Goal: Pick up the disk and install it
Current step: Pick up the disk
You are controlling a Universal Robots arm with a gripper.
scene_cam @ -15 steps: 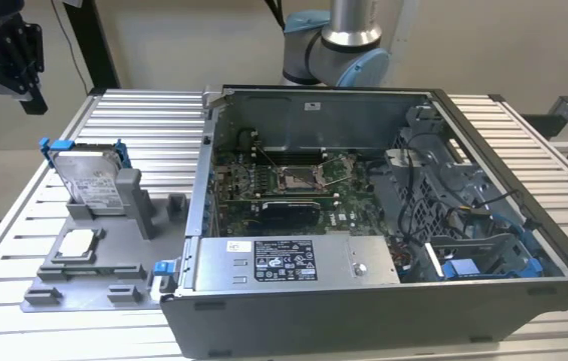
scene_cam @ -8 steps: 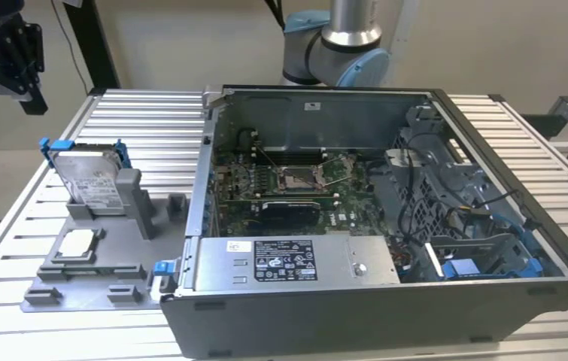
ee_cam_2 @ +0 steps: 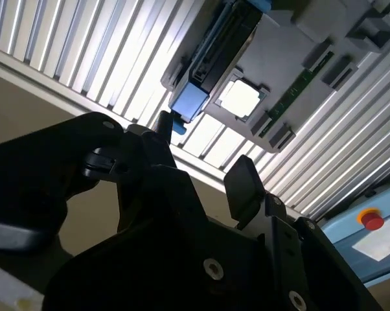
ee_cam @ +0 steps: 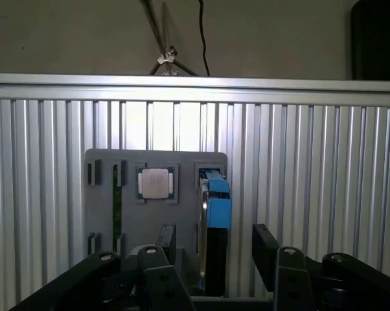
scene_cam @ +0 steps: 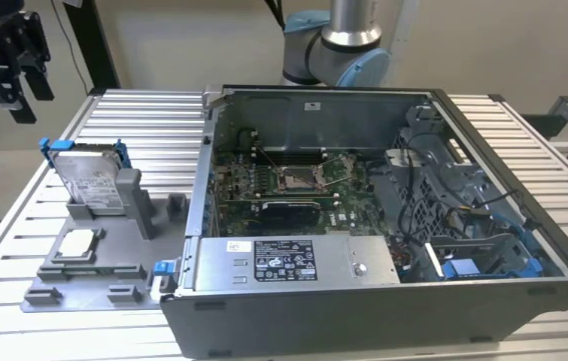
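Note:
The disk [scene_cam: 89, 177] stands on edge in a grey holder at the exterior view's left, with its white label showing and a blue bracket around it. In both wrist views I see it edge-on, dark with a blue tab [ee_cam: 215, 210] [ee_cam_2: 211, 52]. My gripper [scene_cam: 33, 105] hangs high above the table's far left corner, well apart from the disk. Its black fingers [ee_cam: 263, 243] stand open with nothing between them, and the disk lies below, in line with the gap of the gripper [ee_cam: 214, 245] [ee_cam_2: 205, 155].
The grey fixture plate [scene_cam: 103, 289] also carries a small square chip [scene_cam: 76, 244]. An open computer case [scene_cam: 314, 98] takes up the middle of the slatted table [scene_cam: 143, 113], with a power-supply box [scene_cam: 294, 259] at its front and a blue-trimmed bay [scene_cam: 475, 263] at its right.

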